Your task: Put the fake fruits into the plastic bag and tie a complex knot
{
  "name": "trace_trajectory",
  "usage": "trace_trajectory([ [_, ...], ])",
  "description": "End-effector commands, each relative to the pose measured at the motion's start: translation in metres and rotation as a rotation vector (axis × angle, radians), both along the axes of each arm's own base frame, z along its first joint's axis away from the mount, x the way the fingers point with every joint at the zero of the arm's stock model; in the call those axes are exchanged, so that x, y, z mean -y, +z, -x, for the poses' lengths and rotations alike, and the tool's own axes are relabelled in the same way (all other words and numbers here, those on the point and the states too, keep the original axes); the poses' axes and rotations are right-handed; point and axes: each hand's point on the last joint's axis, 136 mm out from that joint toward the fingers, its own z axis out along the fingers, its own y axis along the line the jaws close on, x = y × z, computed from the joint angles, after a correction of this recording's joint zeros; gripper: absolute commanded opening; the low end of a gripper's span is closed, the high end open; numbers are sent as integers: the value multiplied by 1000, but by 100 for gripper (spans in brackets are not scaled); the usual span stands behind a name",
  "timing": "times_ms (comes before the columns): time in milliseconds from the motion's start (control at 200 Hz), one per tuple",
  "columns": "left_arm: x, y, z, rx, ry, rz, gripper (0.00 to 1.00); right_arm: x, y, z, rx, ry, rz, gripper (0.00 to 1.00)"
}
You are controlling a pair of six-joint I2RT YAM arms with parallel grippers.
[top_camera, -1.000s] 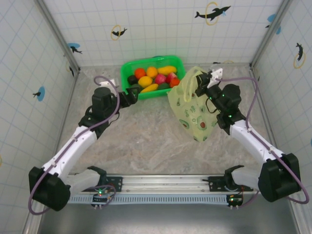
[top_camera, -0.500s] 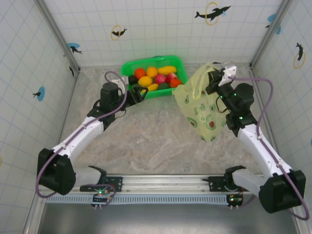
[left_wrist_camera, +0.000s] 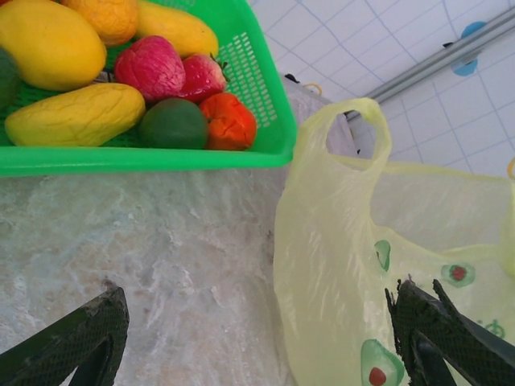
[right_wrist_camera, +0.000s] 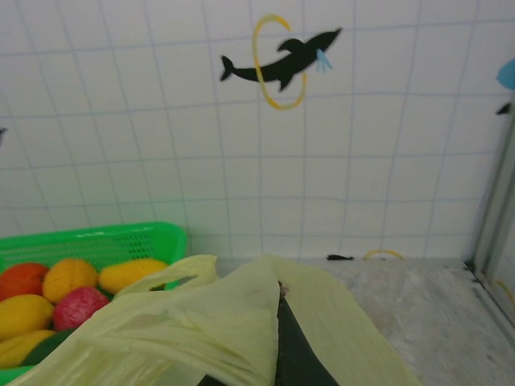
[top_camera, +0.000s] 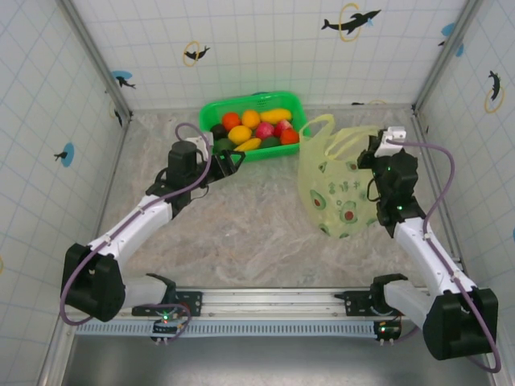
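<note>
On the right side of the tabletop the bag is held up by the right pincer, which is closed on film near one handle; the right wrist view has the film draped over a dark finger. Bag's long axis runs near-to-far in the top view: handles and mouth toward the far wall, bottom toward the arm bases, and it leans a bit. Free handle stands upright, just right of the basket. Can't tell how much of the bag's bottom rests on the tabletop. Fruits all sit in the basket at the far middle; none shows inside the bag. No knot yet. Left pincer is wide open with nothing in it, well above the tabletop just in front of the basket's near rim, its fingers pointing toward the bag and the basket corner. Step, as I judge it: opening the bag, before any fruit goes in. Next move likely calls for the left pincer to take the free handle and spread the mouth, or to reach over the rim for the nearest fruit. Mouth looks barely open, so a drop could miss.
</note>
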Motion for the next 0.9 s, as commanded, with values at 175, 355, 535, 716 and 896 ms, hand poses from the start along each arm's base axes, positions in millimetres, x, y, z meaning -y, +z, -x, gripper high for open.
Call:
trace_trajectory([
  [175, 13, 70, -14, 164, -49, 20, 92, -85, 98, 29, 343, 501, 15, 2],
  [355, 18, 91, -24, 208, -51, 52, 95, -127, 95, 49, 391, 671, 118, 2],
  [535, 34, 86, -37, 199, -93, 102, 98, -158, 78, 69, 407, 771, 179, 3],
  [716, 39, 56, -51, 119, -98, 81, 98, -184, 57, 90, 412, 852, 211, 4],
  [896, 22, 26, -51, 46, -19, 50, 96, -200, 40, 108, 413, 875, 273, 4],
])
